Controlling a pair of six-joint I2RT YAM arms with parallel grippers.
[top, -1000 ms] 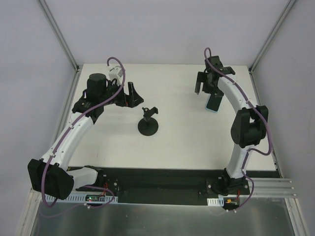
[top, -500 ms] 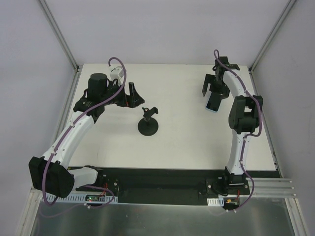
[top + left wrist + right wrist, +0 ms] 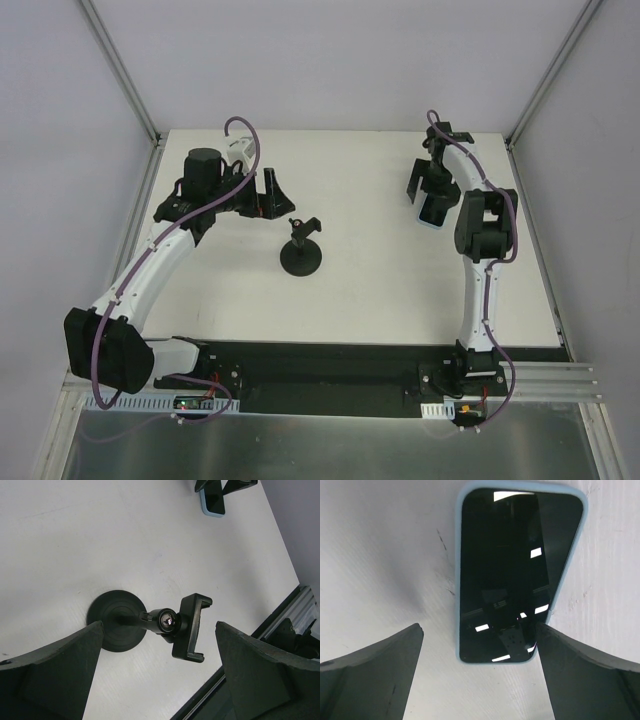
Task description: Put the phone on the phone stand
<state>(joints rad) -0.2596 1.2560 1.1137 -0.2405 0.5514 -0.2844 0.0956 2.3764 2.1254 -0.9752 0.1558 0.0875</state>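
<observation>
Phone (image 3: 520, 570) lies flat between the right gripper's (image 3: 479, 628) released jaws: centre, lower, pinch its long rims. Left gripper (image 3: 159, 626), released, overlooks the phone stand (image 3: 116, 621).

- The table (image 3: 370, 290) has a plain white, matte top. A black strip (image 3: 330, 365) runs along its near edge.
- The phone stand (image 3: 301, 250) stands upright near the middle of the table, slightly left. Its round disc base lies flat on the surface, with the cradle on top of the stem.
- The phone (image 3: 517, 575) lies flat with its screen up, towards the far right of the table and well apart from the stand.
- A few thin dark marks (image 3: 445, 545) sit on the white surface just beside the phone's long edge; they may be scratches or scuffs.
</observation>
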